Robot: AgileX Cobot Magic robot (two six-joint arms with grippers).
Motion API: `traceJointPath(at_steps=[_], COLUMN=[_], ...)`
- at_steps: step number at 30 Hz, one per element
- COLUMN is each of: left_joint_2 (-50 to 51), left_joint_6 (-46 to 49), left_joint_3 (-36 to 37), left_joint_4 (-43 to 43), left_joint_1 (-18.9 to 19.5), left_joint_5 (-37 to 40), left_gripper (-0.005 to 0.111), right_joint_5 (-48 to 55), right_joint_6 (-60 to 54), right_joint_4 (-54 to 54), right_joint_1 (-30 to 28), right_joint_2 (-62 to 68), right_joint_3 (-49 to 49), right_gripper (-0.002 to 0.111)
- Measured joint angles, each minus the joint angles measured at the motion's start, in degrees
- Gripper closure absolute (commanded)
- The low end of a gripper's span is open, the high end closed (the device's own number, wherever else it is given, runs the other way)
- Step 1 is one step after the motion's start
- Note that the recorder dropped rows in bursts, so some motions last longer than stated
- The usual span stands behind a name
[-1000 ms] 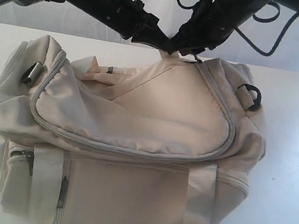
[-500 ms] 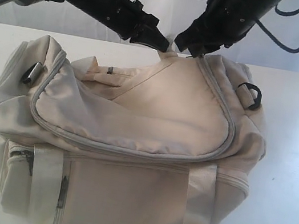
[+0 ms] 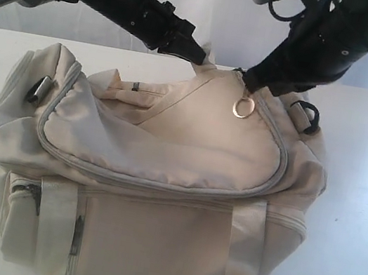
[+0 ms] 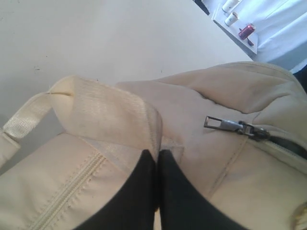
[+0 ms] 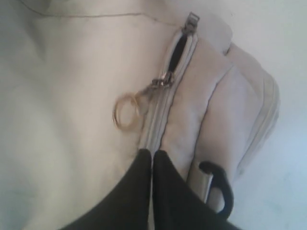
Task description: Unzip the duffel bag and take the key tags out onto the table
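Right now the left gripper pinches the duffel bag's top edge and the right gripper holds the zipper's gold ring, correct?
Not quite: the right gripper is shut, but the gold ring hangs free, clear of it, as the right wrist view shows. The left gripper does pinch the duffel bag.

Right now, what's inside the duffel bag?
The duffel bag is almost fully zipped. Only a short open slit by the ring-pull slider shows dark interior. Fabric covers everything else, so no key tags can be seen.
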Motion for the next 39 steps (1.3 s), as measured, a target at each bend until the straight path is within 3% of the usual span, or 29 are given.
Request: traceJointPath(at_steps=[11, 13, 17, 19, 29, 39], left_joint_2=[0.0, 0.0, 0.0, -0.1, -1.5, -1.7], left_joint_6=[-0.2, -0.2, 0.4, 1.0, 5.0, 7.2], left_joint_3=[0.0, 0.0, 0.0, 0.0, 0.0, 0.0], left_joint_4=[0.1, 0.1, 0.2, 0.2, 0.4, 0.1], left_joint_1=[0.0, 0.0, 0.0, 0.0, 0.0, 0.0], left_joint_5=[0.6, 1.0, 2.3, 2.7, 3.9, 5.2], left_gripper=[0.107, 0.107, 0.107, 0.107, 0.107, 0.107], right_joint_5=[-7.9, -10.9, -13.1, -13.6, -17.5, -23.0], right_joint_6=[-0.3, -6.2, -20.4, -24.5, -29.8, -26.6], right_joint_4=[2.4, 6.3, 13.6, 14.2, 3.7, -4.1], right_joint_1=[0.0, 0.0, 0.0, 0.1, 3.9, 4.0], right_joint_2=[-6.3, -5.6, -2.2, 0.4, 9.5, 11.6], right_joint_3=[9.5, 9.6, 8.4, 7.2, 4.1, 3.9], right_gripper=[0.106, 0.098, 0.065, 0.056, 0.055, 0.055])
